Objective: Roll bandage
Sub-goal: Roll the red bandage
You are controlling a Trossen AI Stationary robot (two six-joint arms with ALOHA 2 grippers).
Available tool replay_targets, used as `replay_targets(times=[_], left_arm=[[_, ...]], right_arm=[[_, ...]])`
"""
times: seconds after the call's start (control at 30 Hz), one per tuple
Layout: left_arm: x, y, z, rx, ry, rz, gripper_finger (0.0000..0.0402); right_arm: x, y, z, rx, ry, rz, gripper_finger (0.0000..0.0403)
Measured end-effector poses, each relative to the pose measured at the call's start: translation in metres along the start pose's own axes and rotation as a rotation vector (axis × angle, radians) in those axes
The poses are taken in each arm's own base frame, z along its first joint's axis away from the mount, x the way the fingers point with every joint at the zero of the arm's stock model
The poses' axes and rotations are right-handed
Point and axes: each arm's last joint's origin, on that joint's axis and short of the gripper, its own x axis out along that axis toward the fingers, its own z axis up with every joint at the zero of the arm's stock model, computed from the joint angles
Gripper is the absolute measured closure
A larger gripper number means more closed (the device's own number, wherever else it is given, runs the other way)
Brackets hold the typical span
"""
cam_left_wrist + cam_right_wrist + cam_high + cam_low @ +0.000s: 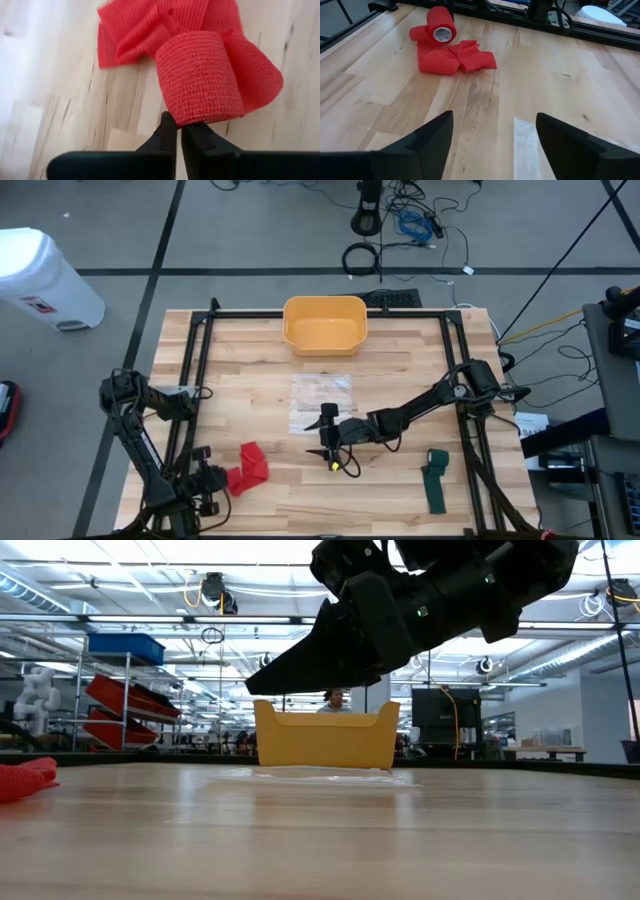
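Tabletop — left gripper pinches red bandage.

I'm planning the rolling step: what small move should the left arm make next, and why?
Probably lift the roll a little. The left gripper looks shut on the rim of the red bandage roll, whose loose tail lies crumpled on the table, so raising it would free the tail.

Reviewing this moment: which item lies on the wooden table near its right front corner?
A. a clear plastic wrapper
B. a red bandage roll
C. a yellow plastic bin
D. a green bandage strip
D: the high view shows the green bandage strip lying flat by the right front corner, while the partly unrolled red bandage roll sits at the left front.
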Motion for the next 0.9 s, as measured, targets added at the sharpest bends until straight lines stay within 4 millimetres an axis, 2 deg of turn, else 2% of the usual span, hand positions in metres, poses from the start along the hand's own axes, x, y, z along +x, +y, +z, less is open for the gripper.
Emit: replay_targets(times=[0.17,0.4,0.53,0.7,0.9], left_arm=[[0.0,0.0,0.003,-0.002,-0.086,0.011,0.0396],[-0.007,0.008,0.016,-0.034,-0.251,0.027,0.0398],[-0.01,0.018,0.036,-0.01,-0.354,0.065,0.0398],[-0.008,0.034,0.068,0.094,-0.391,0.135,0.0399],[-0.011,0.048,0.109,0.219,-0.467,0.135,0.0399]], right_arm=[[-0.003,0.001,0.005,0.007,-0.011,0.004,0.0161],[-0.024,0.006,0.031,0.004,-0.062,0.032,0.0186],[-0.042,0.007,0.05,-0.001,-0.087,0.038,0.0187],[-0.066,0.01,0.066,-0.012,-0.079,-0.013,0.0189],[-0.073,0.02,0.07,-0.018,-0.094,-0.025,0.0201]])
